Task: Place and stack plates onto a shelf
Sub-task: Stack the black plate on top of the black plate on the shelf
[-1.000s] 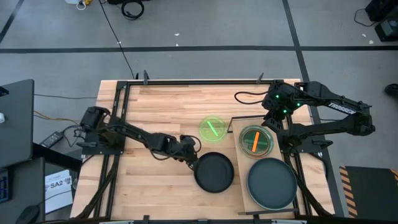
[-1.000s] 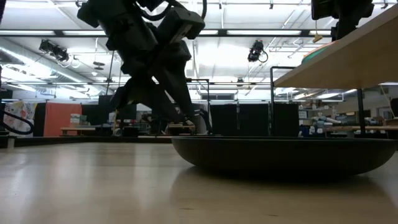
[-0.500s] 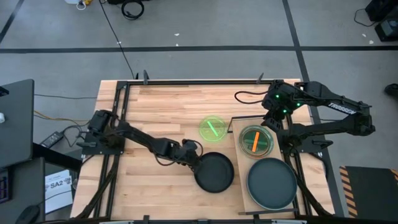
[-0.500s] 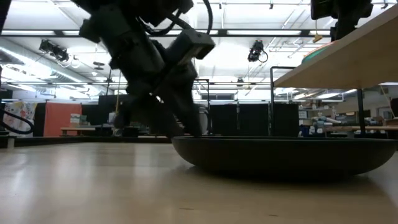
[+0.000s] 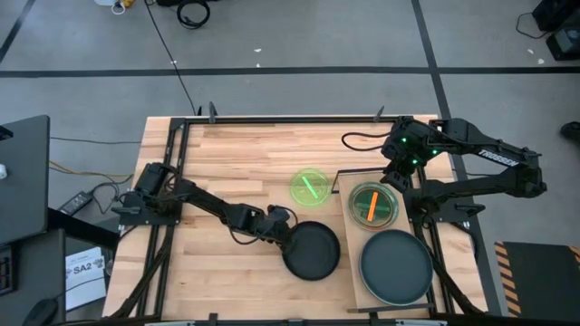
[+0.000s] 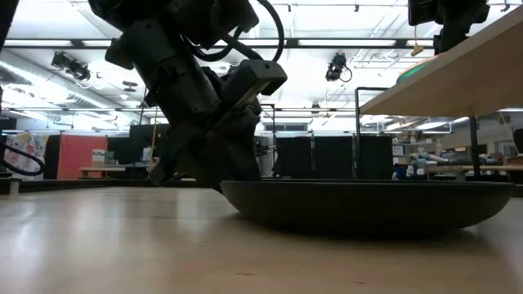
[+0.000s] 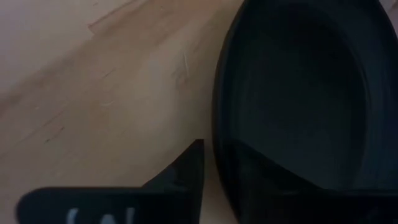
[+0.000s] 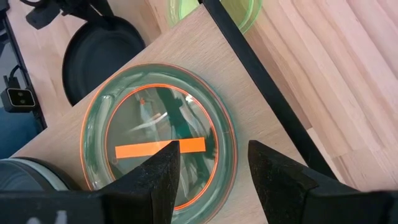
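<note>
Matte black, the plate [image 5: 313, 251] at my left gripper [image 5: 283, 231] lies flat on the planked tabletop [image 5: 236, 154], toward its front edge and just beside the shelf's [image 5: 349, 240] left edge; my left gripper sits low at this plate's rear-left rim; the left wrist view shows one finger [image 7: 180, 174] outside the rim on bare wood and the other inside the bowl of the plate, so the jaws straddle the rim with a narrow gap; I cannot tell whether they yet grip it. The lime green plate [image 5: 310, 187] lies on the tabletop behind the black one, near the shelf's rear-left corner. On the shelf, a stack of translucent plates [image 5: 372, 204] with an orange rim and an orange strip occupies the rear half; a larger dark plate [image 5: 396, 267] over a pale mint rim occupies the front half. My right gripper [image 8: 213, 168] hovers above the translucent stack, fingers [image 8: 160, 171] partly open and holding nothing.
</note>
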